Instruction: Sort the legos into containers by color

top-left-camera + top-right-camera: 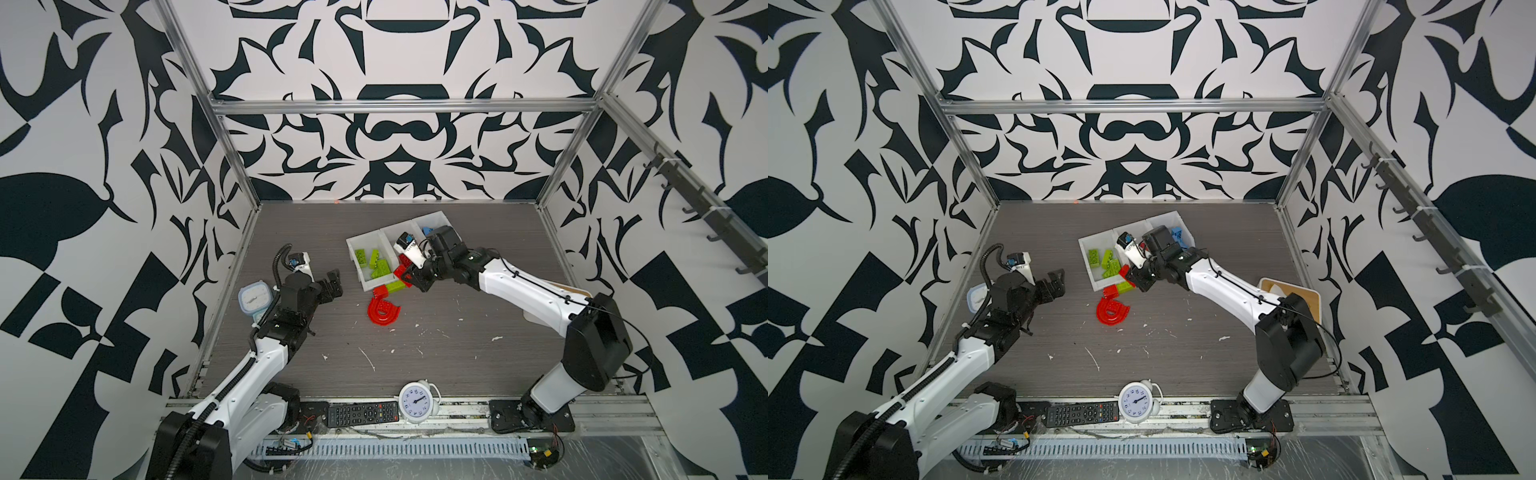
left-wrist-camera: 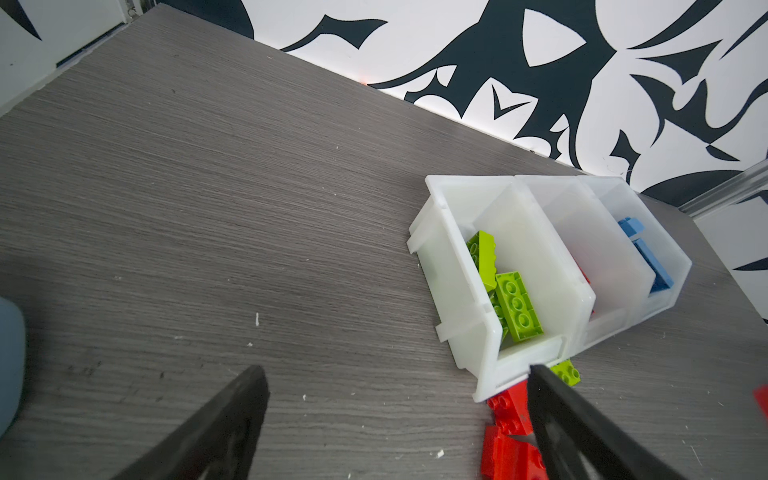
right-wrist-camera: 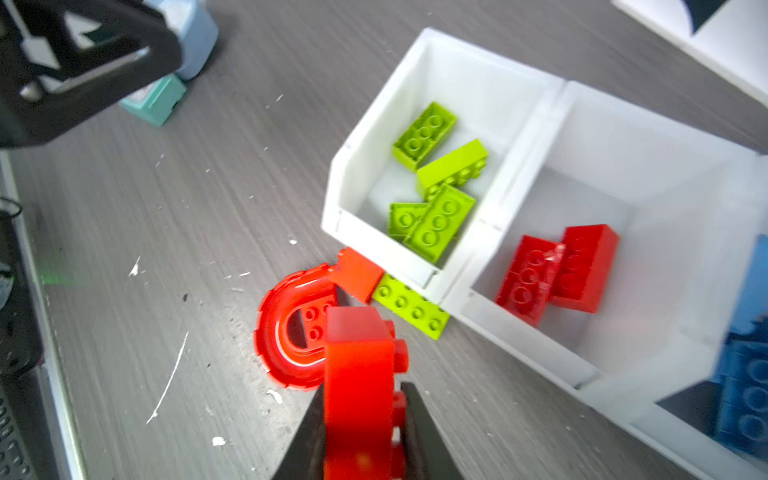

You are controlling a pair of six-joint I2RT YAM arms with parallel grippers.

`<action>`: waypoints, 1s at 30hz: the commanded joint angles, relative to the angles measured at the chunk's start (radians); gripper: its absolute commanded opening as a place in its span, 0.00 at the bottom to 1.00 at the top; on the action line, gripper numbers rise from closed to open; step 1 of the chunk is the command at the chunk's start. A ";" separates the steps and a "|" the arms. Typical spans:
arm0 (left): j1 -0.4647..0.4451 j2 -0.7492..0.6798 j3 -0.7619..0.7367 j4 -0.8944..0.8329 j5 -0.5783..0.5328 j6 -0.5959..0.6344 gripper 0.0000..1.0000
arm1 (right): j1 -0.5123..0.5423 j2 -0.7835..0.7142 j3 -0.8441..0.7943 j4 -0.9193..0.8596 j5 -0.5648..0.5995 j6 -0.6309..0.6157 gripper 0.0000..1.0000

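Observation:
My right gripper (image 3: 362, 395) is shut on a red lego (image 3: 357, 349), held well above the table in front of the containers (image 1: 363, 235). In both top views it hangs at the middle bin's front (image 1: 413, 279). On the table by the bins lie a red arch piece (image 3: 286, 332), a small red brick (image 3: 359, 272) and a lime green brick (image 3: 411, 307). The left bin holds several green legos (image 3: 436, 178), the middle bin two red ones (image 3: 557, 270), and the right bin blue ones (image 2: 646, 253). My left gripper (image 1: 332, 286) stands open and empty, left of the bins.
A pale blue square container (image 1: 253, 299) sits by the left arm. At the front edge stand a round white alarm clock (image 1: 415, 402) and a black remote (image 1: 361, 413). A white box with a wooden lid (image 1: 1291, 295) lies behind the right arm. White flecks dot the table.

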 commanded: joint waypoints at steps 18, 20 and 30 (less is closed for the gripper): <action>0.004 0.000 -0.011 0.008 0.009 -0.009 1.00 | -0.200 0.374 0.386 0.050 -0.175 0.064 0.24; 0.004 0.000 -0.013 0.008 0.011 -0.009 1.00 | -0.201 0.389 0.398 0.052 -0.179 0.068 0.24; 0.004 -0.005 -0.013 0.008 0.010 -0.010 1.00 | -0.201 0.430 0.417 0.048 -0.158 0.072 0.40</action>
